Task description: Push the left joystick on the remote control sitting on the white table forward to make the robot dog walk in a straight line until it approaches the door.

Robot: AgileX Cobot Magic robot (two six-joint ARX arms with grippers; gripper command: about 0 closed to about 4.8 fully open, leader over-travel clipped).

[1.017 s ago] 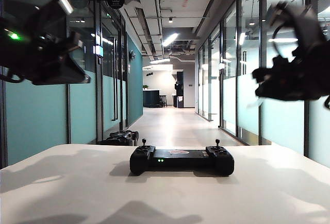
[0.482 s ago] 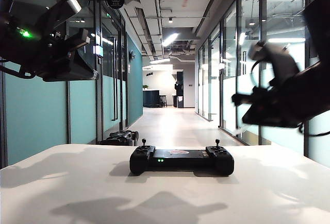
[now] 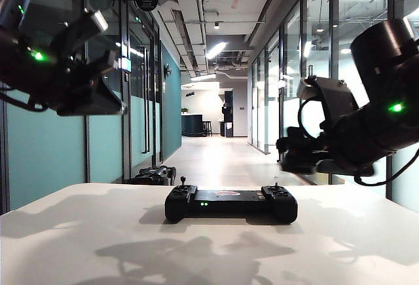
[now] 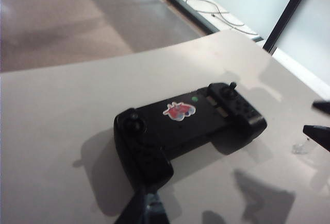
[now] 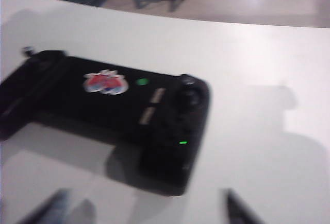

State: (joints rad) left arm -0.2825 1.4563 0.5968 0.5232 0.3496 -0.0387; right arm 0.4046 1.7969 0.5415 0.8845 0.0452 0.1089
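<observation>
The black remote control [image 3: 229, 203] lies flat on the white table [image 3: 78, 246], green lights lit. Its left joystick [image 3: 182, 181] stands upright and untouched on the left end. The stick [image 4: 135, 124] is at the end nearest my left gripper [image 4: 147, 211], whose fingers are shut together well above the table. That gripper [image 3: 114, 105] hangs high at the left. My right gripper [image 3: 286, 154] hovers open just above the controller's right end [image 5: 180, 116]; its spread fingers [image 5: 56, 206] hold nothing. The robot dog [image 3: 154, 175] crouches on the floor beyond the table's far left edge.
A long corridor with glass walls [image 3: 308, 88] on both sides runs straight ahead past the table's far edge [image 3: 98, 185]. The right gripper [image 4: 317, 120] shows at the side of the left wrist view. Bare tabletop [image 5: 268, 54] surrounds the controller.
My right arm has swung down and inward from high on the right to just above the controller's right end, and its jaws have opened. My left arm has edged slightly forward.
</observation>
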